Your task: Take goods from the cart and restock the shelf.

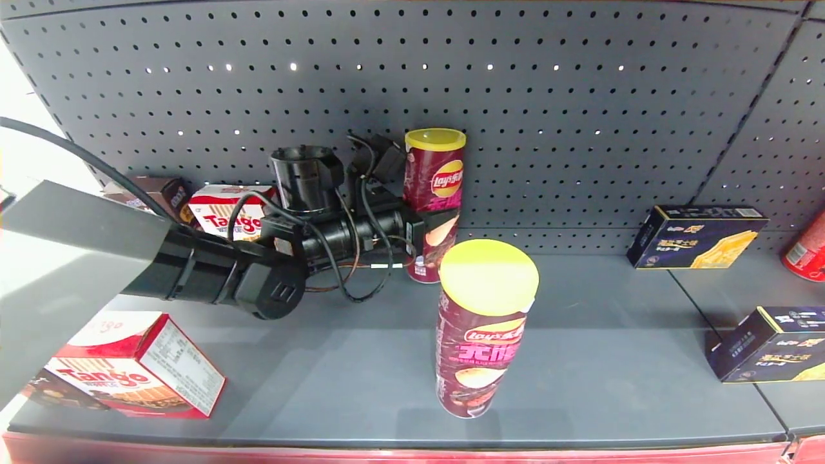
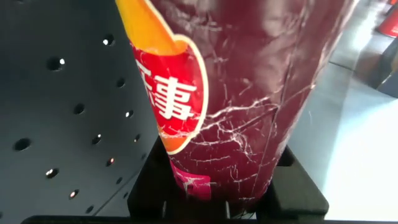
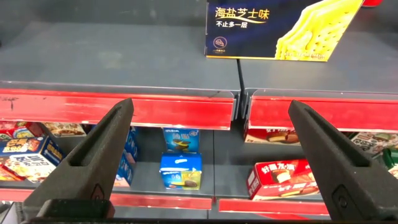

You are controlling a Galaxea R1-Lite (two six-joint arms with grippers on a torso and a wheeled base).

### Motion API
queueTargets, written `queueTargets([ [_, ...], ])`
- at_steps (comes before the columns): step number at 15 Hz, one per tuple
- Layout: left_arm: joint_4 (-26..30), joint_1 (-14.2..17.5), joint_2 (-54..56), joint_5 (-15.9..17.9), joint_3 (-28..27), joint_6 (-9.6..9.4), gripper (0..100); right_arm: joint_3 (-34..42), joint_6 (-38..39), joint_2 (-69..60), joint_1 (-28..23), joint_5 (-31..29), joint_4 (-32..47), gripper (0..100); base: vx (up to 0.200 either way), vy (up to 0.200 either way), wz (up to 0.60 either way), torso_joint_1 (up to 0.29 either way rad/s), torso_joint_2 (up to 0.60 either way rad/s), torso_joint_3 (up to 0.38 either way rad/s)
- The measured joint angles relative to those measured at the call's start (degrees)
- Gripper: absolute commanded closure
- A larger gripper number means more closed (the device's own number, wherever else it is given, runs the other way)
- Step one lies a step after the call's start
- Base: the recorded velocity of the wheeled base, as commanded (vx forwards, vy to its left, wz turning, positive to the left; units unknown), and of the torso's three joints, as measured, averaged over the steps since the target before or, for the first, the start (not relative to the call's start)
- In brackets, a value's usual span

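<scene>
Centre of head view, against pegboard: left gripper clamped on rear chip can, can upright, yellow lid up. Second chip can stands on shelf just below it in frame, apart. Right gripper: fingers spread wide, facing red shelf edge.

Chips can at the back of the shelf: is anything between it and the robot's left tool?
Nothing visible. The left tool clasps the back chips can low down. The front can stands apart from both, nearer the shelf edge.
</scene>
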State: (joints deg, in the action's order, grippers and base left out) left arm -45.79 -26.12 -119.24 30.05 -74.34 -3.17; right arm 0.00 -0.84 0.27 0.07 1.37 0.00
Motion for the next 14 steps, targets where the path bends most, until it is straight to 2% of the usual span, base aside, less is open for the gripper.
queueTargets([
  [5, -5.47, -0.35, -1.96, 0.09, 0.99, 1.39, 100, 0.0, -0.02, 0.02, -0.02, -0.02, 0.0, 0, 0.0, 0.0, 0.0, 0.0, 0.0, 0.0],
  [13, -13.49, -1.1, -3.39, 0.27, 7.39, 1.5, 100, 0.0, -0.02, 0.04, -0.05, -0.04, 0.0, 0, 0.0, 0.0, 0.0, 0.0, 0.0, 0.0],
  [14, -14.23, -1.1, -3.43, 0.3, 8.06, 1.5, 0, 0.0, -0.02, 0.04, -0.05, -0.04, 0.0, 0, 0.0, 0.0, 0.0, 0.0, 0.0, 0.0],
])
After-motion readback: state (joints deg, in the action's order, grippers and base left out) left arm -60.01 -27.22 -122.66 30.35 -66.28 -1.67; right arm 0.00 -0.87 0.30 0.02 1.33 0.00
